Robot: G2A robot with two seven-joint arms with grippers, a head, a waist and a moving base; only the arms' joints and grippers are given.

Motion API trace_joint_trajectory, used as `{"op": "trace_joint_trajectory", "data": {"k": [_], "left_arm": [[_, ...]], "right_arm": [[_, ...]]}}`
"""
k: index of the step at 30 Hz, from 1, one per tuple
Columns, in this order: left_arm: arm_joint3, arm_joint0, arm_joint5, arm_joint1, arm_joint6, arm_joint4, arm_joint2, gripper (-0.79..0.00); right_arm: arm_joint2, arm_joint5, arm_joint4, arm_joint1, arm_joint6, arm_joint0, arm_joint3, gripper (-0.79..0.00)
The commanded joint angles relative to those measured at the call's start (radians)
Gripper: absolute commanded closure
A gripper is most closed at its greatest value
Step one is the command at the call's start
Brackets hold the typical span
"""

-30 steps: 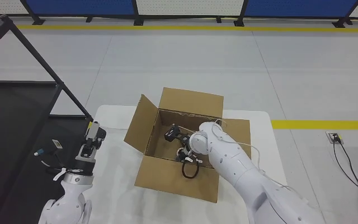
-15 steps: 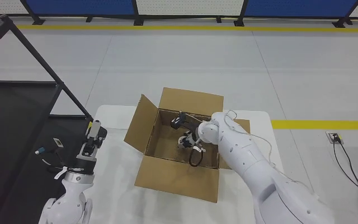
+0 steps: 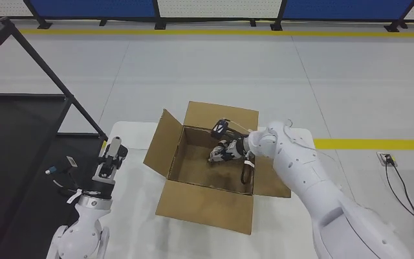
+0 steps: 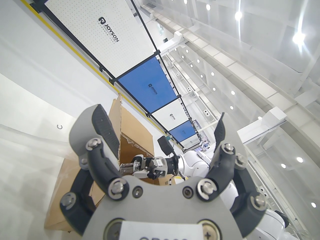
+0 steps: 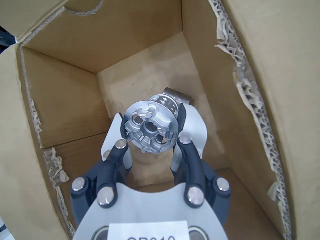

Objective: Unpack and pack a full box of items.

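Observation:
An open cardboard box [image 3: 194,201] stands on the white table, flaps spread. Inside its opening, near the right wall, my right gripper [image 3: 216,155] is shut on a silver metal part [image 5: 150,129], a round hub with cut-outs and a ribbed collar behind it. The part hangs above the box's brown floor [image 5: 150,68], where another metal cylinder lies. My left gripper [image 4: 162,131] stands open and holds nothing, at the table's left edge and pointing upward, well apart from the box [image 4: 130,136]. The right gripper [image 4: 130,168] with the part also shows far off in the left wrist view.
The box walls [image 5: 225,76] close in around the right gripper, with torn corrugated edges. A black frame [image 3: 58,84] stands left of the table. Bare white tabletop [image 3: 129,194] lies between the left arm and the box.
The right arm has drawn back toward the box's right side and risen, carrying the metal part with it. The left arm has hardly moved.

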Motion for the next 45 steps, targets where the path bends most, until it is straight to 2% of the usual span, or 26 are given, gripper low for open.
{"op": "trace_joint_trajectory", "data": {"k": [1,7,15,30,32,35,40,45], "left_arm": [[0.002,-0.005,0.002,0.000,-0.005,0.001,0.003,-0.785],[0.006,-0.021,0.005,0.001,-0.014,0.004,0.011,-0.785],[0.005,-0.025,0.007,0.002,-0.016,0.007,0.012,-0.785],[-0.014,-0.001,0.000,0.001,0.003,0.000,0.026,-0.785],[-0.015,0.006,-0.001,0.001,-0.003,0.003,0.032,-0.785],[-0.017,0.009,-0.004,0.000,-0.004,0.003,0.045,-0.785],[-0.017,0.006,-0.008,-0.002,-0.002,0.000,0.058,-0.785],[-0.015,-0.008,-0.008,-0.002,-0.012,0.002,0.073,-0.785]], "right_arm": [[0.017,-0.019,-0.010,0.028,-0.018,-0.011,-0.033,0.000],[0.094,0.011,-0.050,0.124,-0.006,-0.091,-0.255,0.000],[0.310,0.197,-0.061,0.266,0.205,-0.351,-0.811,0.000],[0.310,0.197,-0.061,0.266,0.205,-0.351,-0.811,0.000],[0.313,0.234,-0.063,0.265,0.186,-0.362,-0.815,0.000],[0.342,0.237,-0.023,0.271,0.193,-0.355,-0.802,0.000],[0.499,0.197,0.045,0.319,0.239,-0.389,-0.824,0.000],[0.751,0.243,0.044,0.393,0.303,-0.523,-0.925,0.000]]}}
